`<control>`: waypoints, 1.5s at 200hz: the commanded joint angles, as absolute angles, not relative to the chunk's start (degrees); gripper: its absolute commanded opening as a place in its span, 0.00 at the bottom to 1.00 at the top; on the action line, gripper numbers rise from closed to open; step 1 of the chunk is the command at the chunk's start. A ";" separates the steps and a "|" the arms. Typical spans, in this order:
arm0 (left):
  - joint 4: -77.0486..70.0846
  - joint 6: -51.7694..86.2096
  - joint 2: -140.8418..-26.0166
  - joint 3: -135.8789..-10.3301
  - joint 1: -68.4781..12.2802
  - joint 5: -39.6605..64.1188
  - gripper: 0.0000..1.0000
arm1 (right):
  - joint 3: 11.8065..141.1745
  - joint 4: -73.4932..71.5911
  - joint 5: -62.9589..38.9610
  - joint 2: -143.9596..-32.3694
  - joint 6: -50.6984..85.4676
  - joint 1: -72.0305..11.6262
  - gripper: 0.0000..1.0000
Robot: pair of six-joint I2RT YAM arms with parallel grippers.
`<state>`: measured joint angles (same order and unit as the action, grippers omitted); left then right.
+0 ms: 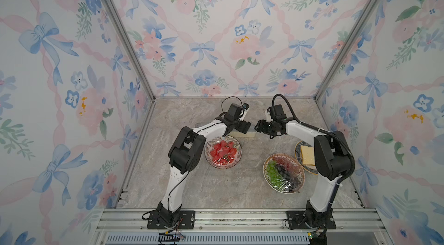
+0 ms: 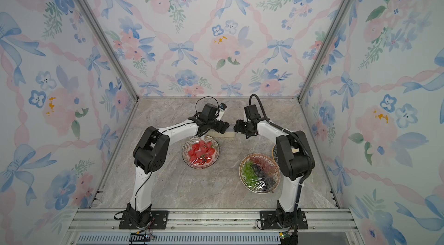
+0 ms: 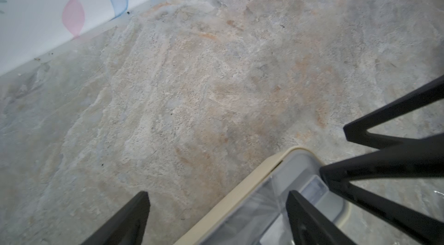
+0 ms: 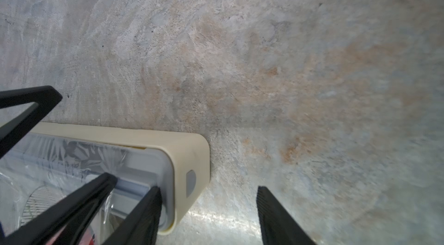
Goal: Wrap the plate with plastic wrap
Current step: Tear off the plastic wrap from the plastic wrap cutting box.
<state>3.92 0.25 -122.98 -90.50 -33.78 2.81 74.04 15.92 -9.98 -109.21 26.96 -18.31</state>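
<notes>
Our left gripper hangs open over the cream box near its right end, one finger above the grey top. Our right gripper is open too, astride that end and gripping nothing. The plastic wrap lies crinkled across the box top, at the far middle of the table. Glossy film also shows on the plate of red fruit just nearer.

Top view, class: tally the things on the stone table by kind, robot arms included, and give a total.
Plates: 3 (red fruit plate, grape plate, blue-rimmed plate)
Wrap box: 1
Robot arms: 2 (left arm, right arm)
Total: 6
</notes>
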 commanded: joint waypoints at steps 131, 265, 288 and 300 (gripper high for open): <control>5.89 -2.90 -113.56 -76.91 -27.82 -5.78 0.91 | 72.86 24.48 -6.24 -111.80 24.73 -17.84 0.64; 1.45 -2.19 -104.50 -63.87 -17.85 -8.12 0.92 | 72.64 24.62 -6.09 -111.79 24.18 -17.25 0.64; 0.90 -2.32 -102.58 -61.71 -15.48 -9.29 0.92 | 72.66 24.63 -6.10 -111.70 24.17 -17.18 0.64; 0.58 -2.51 -101.84 -60.88 -14.58 -10.08 0.92 | 72.69 24.64 -6.23 -111.70 24.17 -17.14 0.64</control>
<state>-2.33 -1.10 -103.44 -63.68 -16.58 -6.70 74.15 16.29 -9.82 -109.21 25.87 -17.67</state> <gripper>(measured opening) 0.918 0.645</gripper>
